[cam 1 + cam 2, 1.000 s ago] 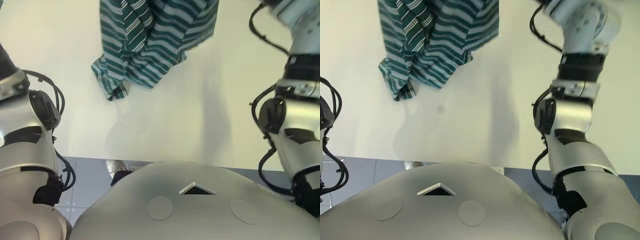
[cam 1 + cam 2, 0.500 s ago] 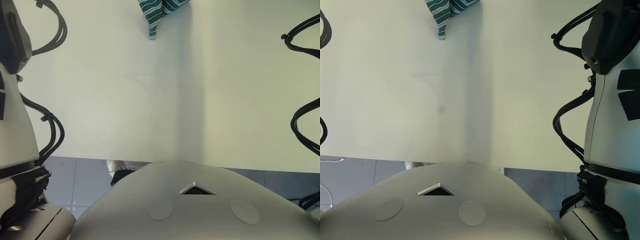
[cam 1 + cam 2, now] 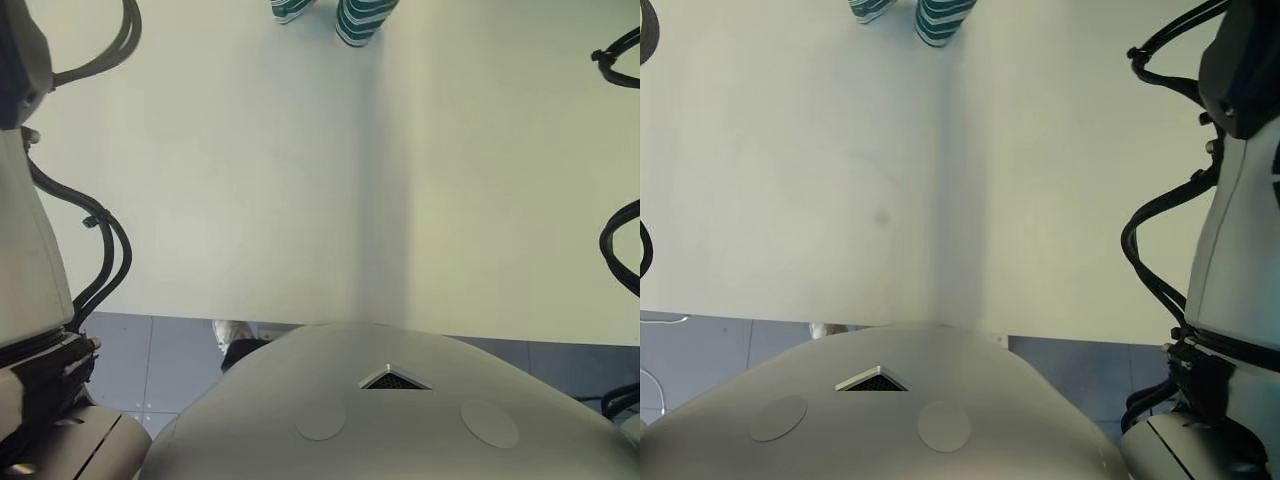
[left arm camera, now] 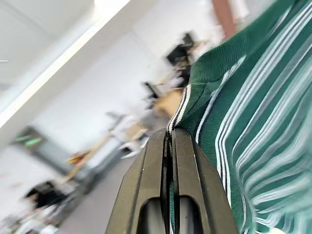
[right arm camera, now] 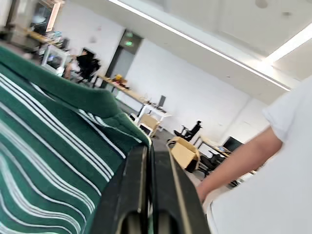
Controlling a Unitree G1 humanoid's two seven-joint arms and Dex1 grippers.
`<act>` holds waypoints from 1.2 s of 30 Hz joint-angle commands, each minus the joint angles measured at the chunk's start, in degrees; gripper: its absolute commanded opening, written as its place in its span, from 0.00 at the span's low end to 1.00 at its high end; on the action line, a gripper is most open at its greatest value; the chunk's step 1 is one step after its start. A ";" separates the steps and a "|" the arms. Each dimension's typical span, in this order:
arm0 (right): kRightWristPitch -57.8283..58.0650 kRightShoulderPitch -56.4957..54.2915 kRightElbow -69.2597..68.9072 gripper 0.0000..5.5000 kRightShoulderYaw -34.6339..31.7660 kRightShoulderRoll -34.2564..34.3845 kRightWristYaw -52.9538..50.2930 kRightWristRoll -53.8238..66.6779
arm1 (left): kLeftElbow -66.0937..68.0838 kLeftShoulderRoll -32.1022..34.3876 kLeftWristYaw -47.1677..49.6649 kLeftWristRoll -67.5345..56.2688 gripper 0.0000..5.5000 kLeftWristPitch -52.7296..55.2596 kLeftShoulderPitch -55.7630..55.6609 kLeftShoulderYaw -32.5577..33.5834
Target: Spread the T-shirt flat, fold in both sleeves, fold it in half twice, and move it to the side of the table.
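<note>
The green T-shirt with white stripes hangs above the table; its lowest folds (image 3: 355, 18) dangle at the top edge of the head views, over the far part of the pale table (image 3: 250, 180). In the left wrist view my left gripper (image 4: 170, 134) is shut on the shirt's ribbed edge (image 4: 243, 122). The right wrist view shows my right gripper (image 5: 148, 146) shut on another edge of the shirt (image 5: 53, 141). Both arms rise out of the head views at the left (image 3: 30, 230) and right (image 3: 1240, 220).
The table's near edge (image 3: 300, 320) runs across the head views, with grey floor below it. A person's arm and white sleeve (image 5: 263, 165) show in the right wrist view, apart from the shirt.
The shirt has been lifted higher above the table; a second earlier a bunched mass already hung lower at the far middle, now just two hanging tips show. Both arms have risen.
</note>
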 commanded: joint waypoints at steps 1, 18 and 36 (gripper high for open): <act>-0.63 4.46 -7.07 0.00 2.94 -7.73 31.15 1.40 | -6.09 8.47 -35.52 -5.20 0.00 4.29 6.96 -0.21; 35.12 105.57 -111.09 0.00 18.05 -32.30 33.59 21.71 | -109.51 41.79 -23.90 -19.88 0.00 33.49 101.28 -11.99; 45.78 58.19 -64.46 0.06 11.84 -0.20 5.51 28.55 | -87.22 10.93 -1.83 -36.95 0.00 46.51 67.50 -5.17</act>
